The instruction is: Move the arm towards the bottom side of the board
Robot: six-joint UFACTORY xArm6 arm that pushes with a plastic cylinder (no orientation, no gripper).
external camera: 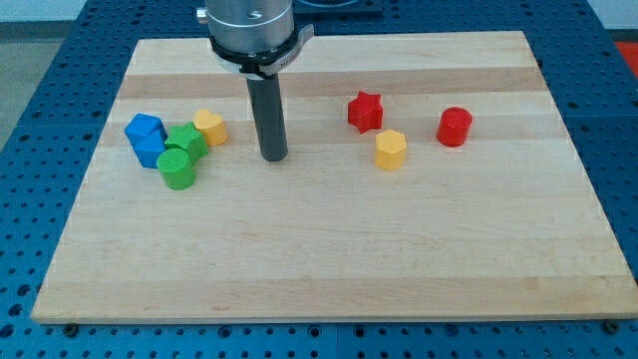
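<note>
My tip (274, 157) rests on the wooden board (329, 249), in the upper middle part of the view. To its left lies a cluster: a yellow block (210, 128), a green star block (186, 141), a green cylinder (178, 170) and two blue blocks (147, 139) touching each other. The yellow block is the nearest, about a rod's width and a half from the tip. To the tip's right sit a red star block (365, 111), a yellow hexagonal block (391, 150) and a red cylinder (455, 127). The tip touches no block.
The arm's metal wrist (254, 30) hangs over the board's top edge. A blue perforated table (40, 120) surrounds the board on all sides.
</note>
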